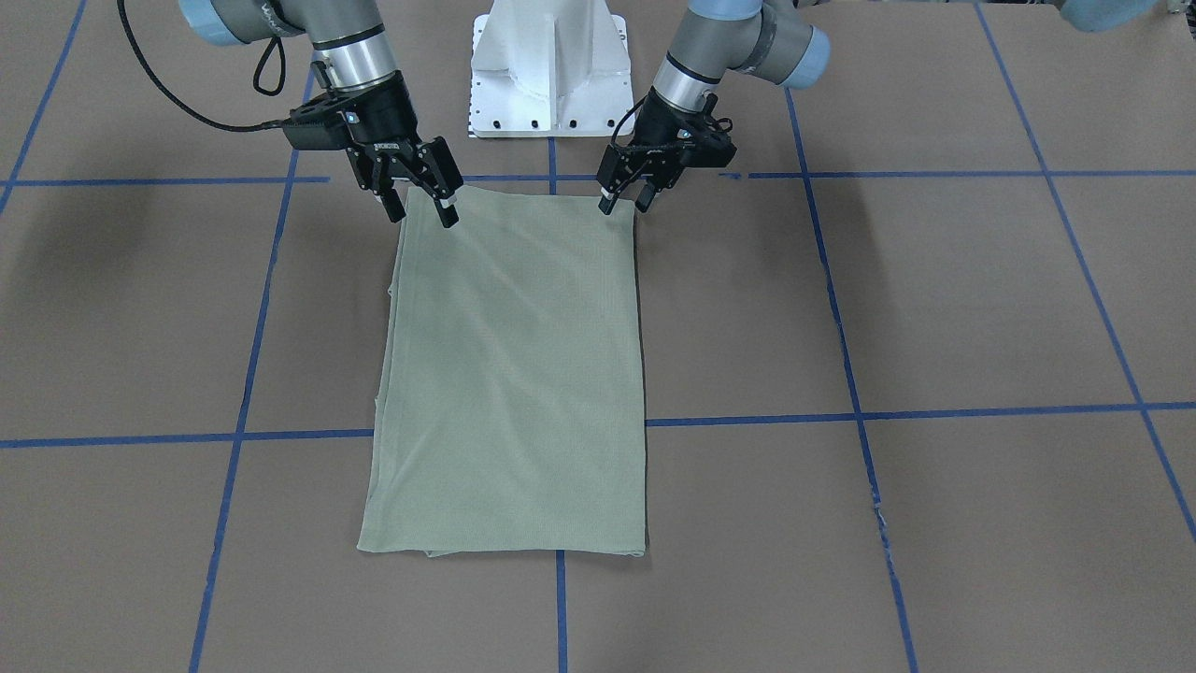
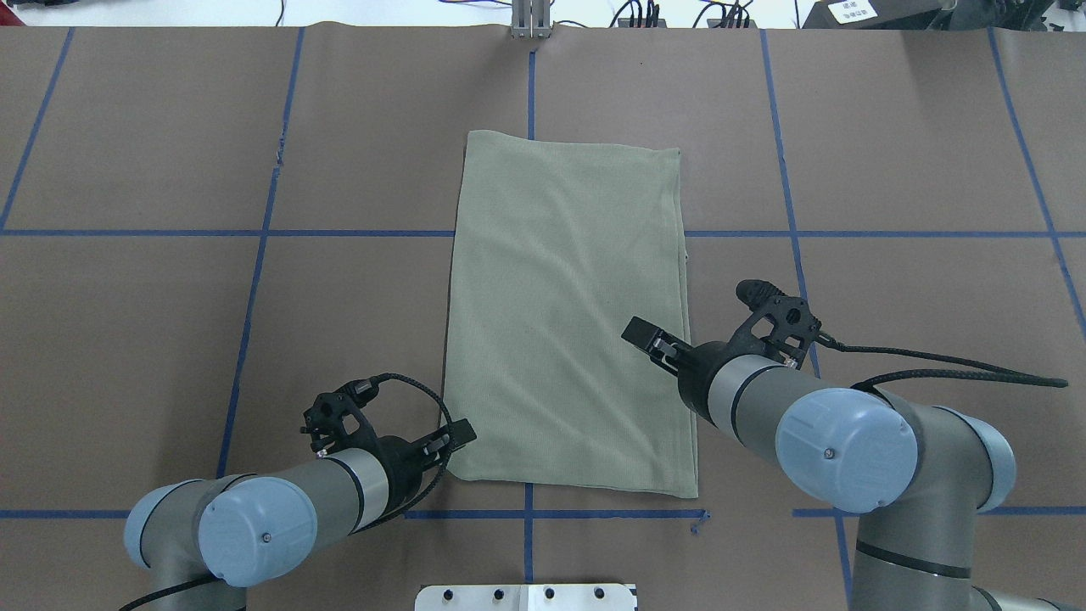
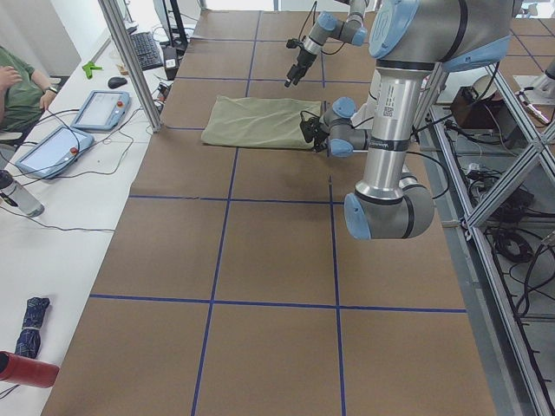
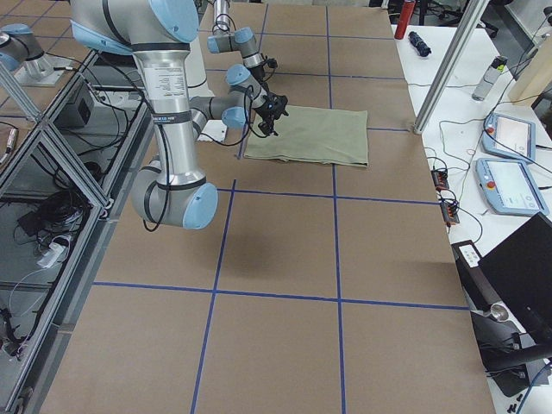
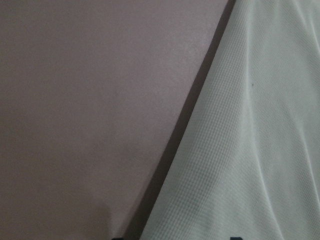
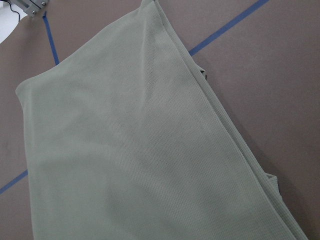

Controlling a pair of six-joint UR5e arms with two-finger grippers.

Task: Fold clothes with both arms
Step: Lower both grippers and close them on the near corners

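The sage-green shirt [image 1: 509,374] lies flat on the brown table as a long folded rectangle, with no sleeves, neck or label showing. It also shows in the overhead view [image 2: 568,314]. My left gripper [image 1: 625,199] is open and hovers low at the shirt's corner nearest the robot base, its fingers either side of the cloth edge. My right gripper [image 1: 420,204] is open over the opposite long side, a little above the cloth. The left wrist view shows the shirt's edge [image 5: 240,150] close up. The right wrist view shows the shirt [image 6: 130,150] from higher.
The white pedestal base [image 1: 548,65] stands just behind the shirt's near end. Blue tape lines [image 1: 850,374] grid the brown table. A side table with tablets [image 3: 100,108] and a seated person [image 3: 13,87] is past the far edge.
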